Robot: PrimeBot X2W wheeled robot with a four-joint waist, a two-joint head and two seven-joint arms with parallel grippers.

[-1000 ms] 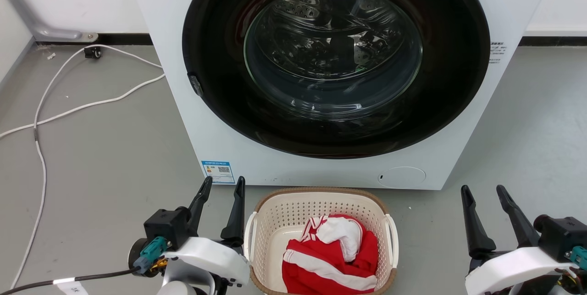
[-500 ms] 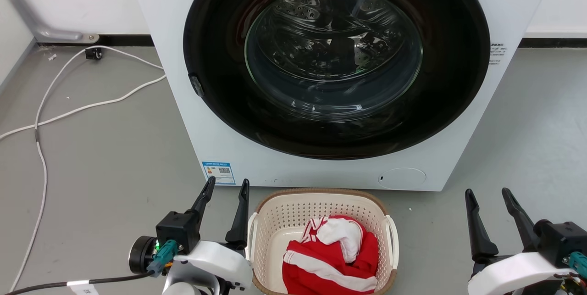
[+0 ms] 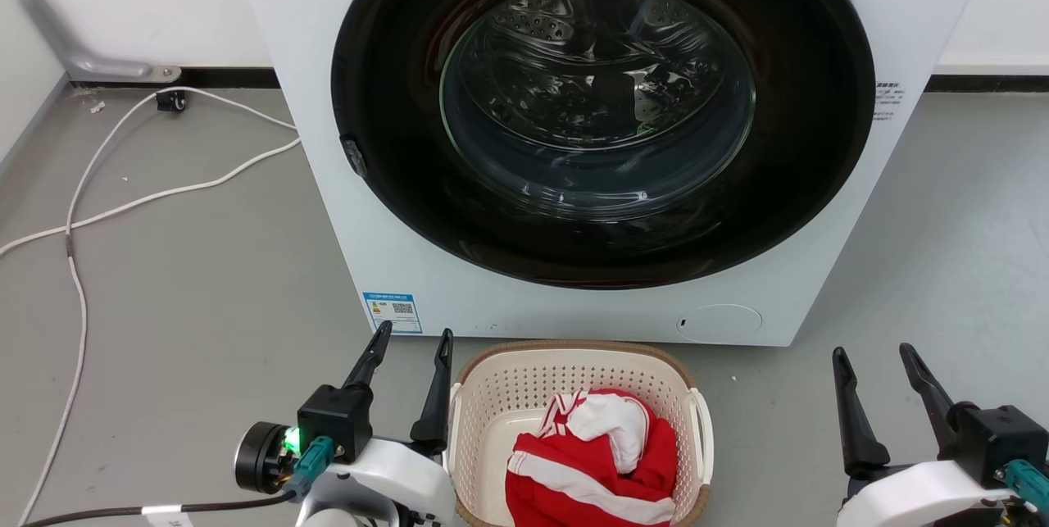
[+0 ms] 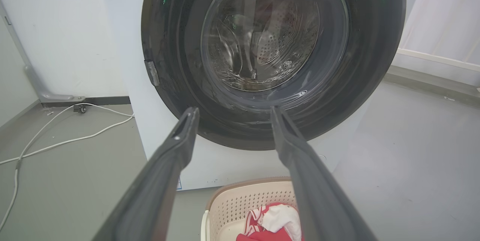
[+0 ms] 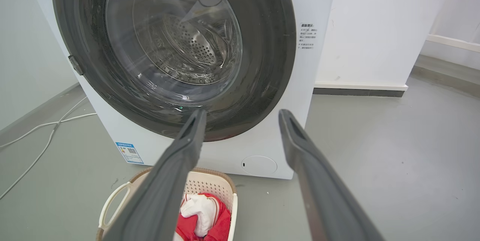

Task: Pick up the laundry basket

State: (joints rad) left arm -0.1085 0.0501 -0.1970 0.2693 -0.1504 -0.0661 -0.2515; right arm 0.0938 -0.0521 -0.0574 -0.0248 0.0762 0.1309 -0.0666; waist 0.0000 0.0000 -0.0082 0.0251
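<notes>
Here we are facing one washing machine [image 3: 574,142], by far the biggest thing around, its round door shut.

On the floor just in front of it, under the door, sits the one laundry basket [image 3: 524,383], upright, its far rim close to the machine's base. We judge it light: thin perforated plastic. It should be stiff enough to keep its shape, though the walls may flex if squeezed. The smooth plastic could slip between narrow fingers.

In it lies one heap of red and white cloth [image 3: 598,461], piled toward the side away from the machine. It looks soft and adds little weight, we reckon. Whether it's one garment or several, we cannot tell.

Two grippers now. The left gripper [image 3: 414,333] stands before the machine's lower left corner, jaws apart and holding nothing, its inner finger just beside the basket's side. The right gripper [image 3: 871,352] is out past the machine's lower right corner, jaws likewise spread and empty, well apart from the basket.

Two white handles, and those are where we'd take hold: the left handle [image 3: 453,429] and the right handle [image 3: 703,429], one on each flank. Taking both at once should keep it level, so the cloth stays put.

Smallest, a white cable [image 3: 147,199] trails over the floor off the machine's left side. We cannot tell if it's one line or two.
</notes>
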